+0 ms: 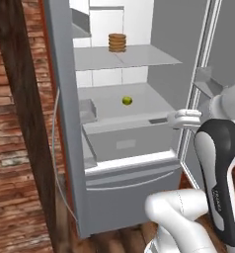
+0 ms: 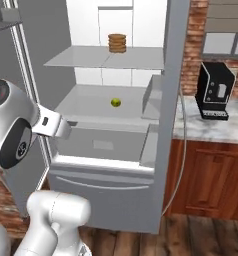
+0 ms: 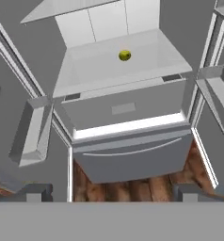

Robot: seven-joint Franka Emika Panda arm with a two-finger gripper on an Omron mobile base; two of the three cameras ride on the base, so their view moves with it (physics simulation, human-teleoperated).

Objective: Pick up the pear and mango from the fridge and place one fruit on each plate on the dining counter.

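The fridge (image 1: pixel 65 123) (image 2: pixel 166 150) (image 3: pixel 132 155) stands open, grey outside and white inside. A small yellow-green pear (image 1: pixel 127 101) (image 2: pixel 116 102) (image 3: pixel 124 55) lies alone on the middle glass shelf, about halfway back. My gripper (image 1: pixel 177 119) (image 2: pixel 66 127) (image 3: pixel 114 194) hovers in front of the fridge, some way back from the shelf's front edge, well short of the pear. Its fingers (image 3: pixel 35 192) stand wide apart, open, with nothing between them. The mango, the plates and the dining counter are out of view.
A stack of brown ridged discs (image 1: pixel 117 42) (image 2: pixel 117 43) sits on the upper shelf. A closed drawer (image 3: pixel 125 110) lies below the pear's shelf. Door bins (image 3: pixel 31 132) (image 3: pixel 220 94) flank the opening. A black coffee machine (image 2: pixel 214 92) stands on the marble wall counter (image 2: pixel 206 131).
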